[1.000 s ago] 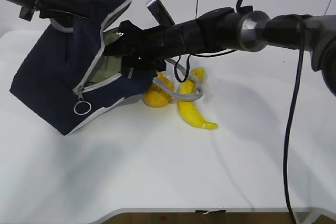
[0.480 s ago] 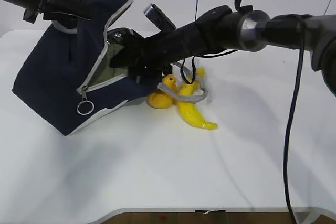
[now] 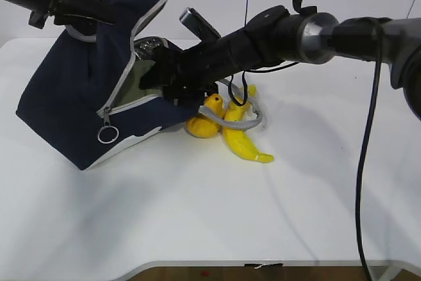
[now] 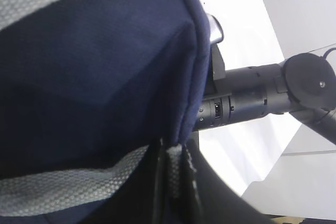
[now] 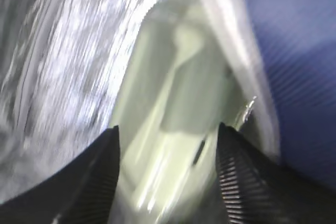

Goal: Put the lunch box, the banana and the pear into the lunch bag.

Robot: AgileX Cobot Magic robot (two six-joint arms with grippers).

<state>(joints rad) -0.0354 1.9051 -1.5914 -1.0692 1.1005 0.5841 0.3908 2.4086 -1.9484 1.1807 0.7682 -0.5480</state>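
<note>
Exterior cam looking down at slant across table (image 3: 197,228); both wrist cams pressing close on lunch bag (image 3: 72,103), shared with exterior.

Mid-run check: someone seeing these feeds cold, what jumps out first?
The navy lunch bag, tipped on its side at the table's left with its mouth held up by the left tool clamped on a grey handle. The right tool is at that mouth, the sage-green lunch box lying between its spread fingers against the silvery lining. Beside the bag, the pear and the banana wait on the white table.
</note>
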